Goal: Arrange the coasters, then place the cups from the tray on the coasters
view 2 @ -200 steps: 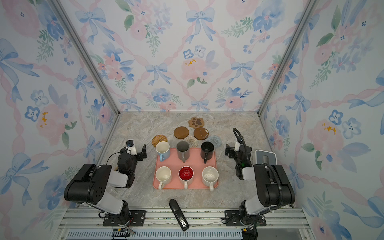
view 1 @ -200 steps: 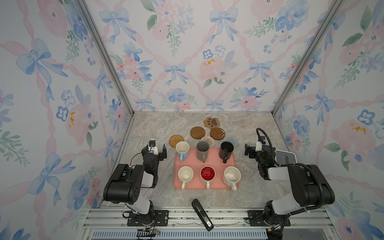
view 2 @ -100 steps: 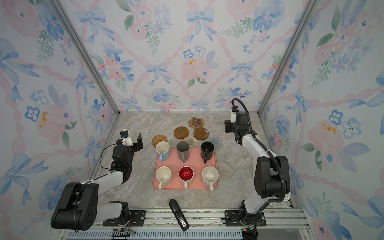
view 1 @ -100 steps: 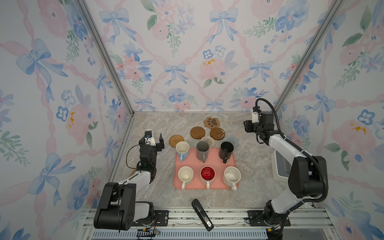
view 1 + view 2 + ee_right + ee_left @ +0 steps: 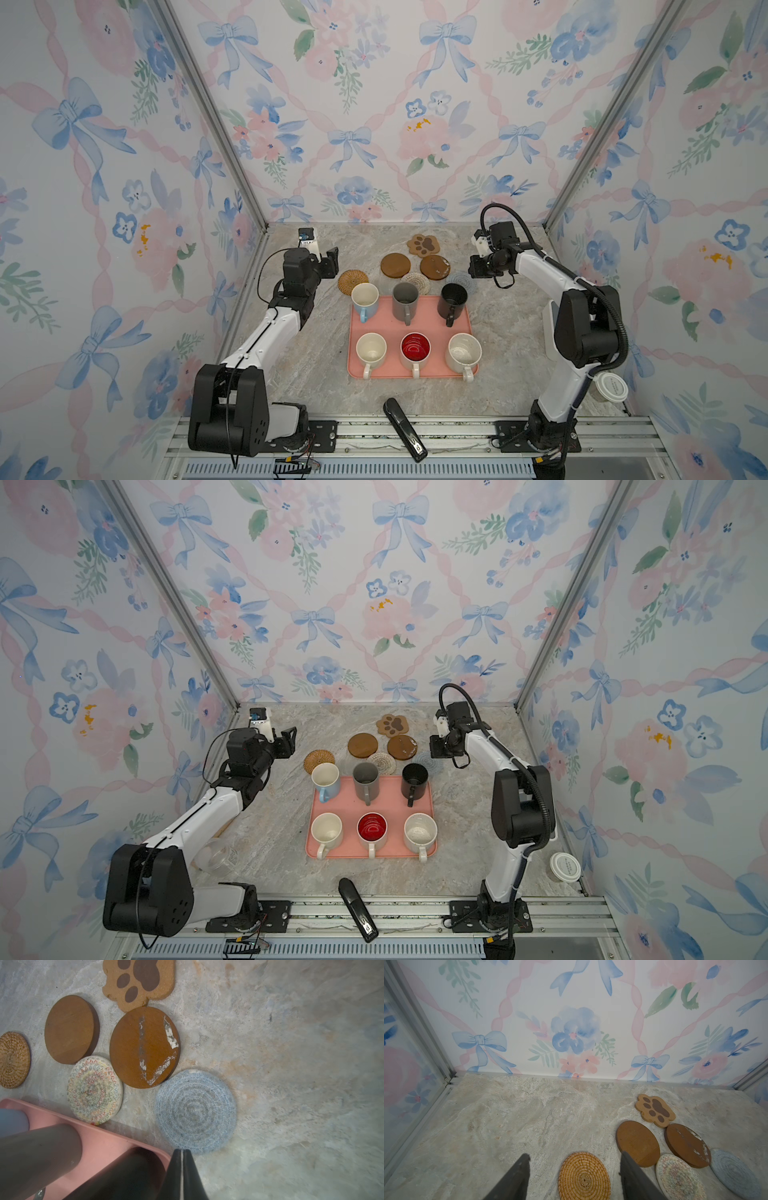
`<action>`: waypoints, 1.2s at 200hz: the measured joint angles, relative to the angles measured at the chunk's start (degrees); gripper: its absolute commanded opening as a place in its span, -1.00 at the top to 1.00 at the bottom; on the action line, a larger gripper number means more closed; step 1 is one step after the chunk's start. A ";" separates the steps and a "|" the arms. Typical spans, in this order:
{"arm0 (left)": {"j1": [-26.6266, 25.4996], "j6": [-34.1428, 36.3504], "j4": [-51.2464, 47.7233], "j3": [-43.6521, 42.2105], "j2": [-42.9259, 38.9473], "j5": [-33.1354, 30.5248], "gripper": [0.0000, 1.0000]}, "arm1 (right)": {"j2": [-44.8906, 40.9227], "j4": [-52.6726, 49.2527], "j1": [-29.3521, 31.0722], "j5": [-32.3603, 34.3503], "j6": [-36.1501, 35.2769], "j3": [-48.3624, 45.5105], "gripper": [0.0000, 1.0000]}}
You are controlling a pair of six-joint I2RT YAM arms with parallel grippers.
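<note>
Six coasters lie behind the pink tray (image 5: 422, 322): woven rattan (image 5: 353, 281), two brown rounds (image 5: 395, 264), a paw print (image 5: 423, 245), cream crochet (image 5: 415, 281) and pale blue crochet (image 5: 460, 279). Several cups stand on the tray, among them light blue (image 5: 365, 299), grey (image 5: 405, 298) and black (image 5: 454, 298). My left gripper (image 5: 329, 261) hovers open just left of the rattan coaster (image 5: 584, 1176), which shows between its fingers in the left wrist view. My right gripper (image 5: 181, 1150) is shut and empty, its tips at the pale blue coaster's (image 5: 196, 1110) near edge, beside the tray corner.
A black stapler-like object (image 5: 404, 428) lies at the front edge. A lidded paper cup (image 5: 611, 386) stands front right and a clear jar (image 5: 216, 856) front left. Flowered walls close in the back and both sides.
Both arms rose from beside the tray and reached back toward the coasters. The right gripper went from open to shut. The left jaws narrowed somewhat.
</note>
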 measured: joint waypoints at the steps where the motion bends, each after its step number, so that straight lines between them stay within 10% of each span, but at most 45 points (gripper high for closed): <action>1: -0.07 -0.04 -0.24 0.17 0.13 0.00 -0.22 | 0.07 -0.09 0.02 0.02 0.02 0.00 0.86; 240: -7.63 -6.47 -15.39 3.50 0.02 -4.28 -0.11 | 12.28 -2.49 -3.21 1.16 6.73 3.58 1.00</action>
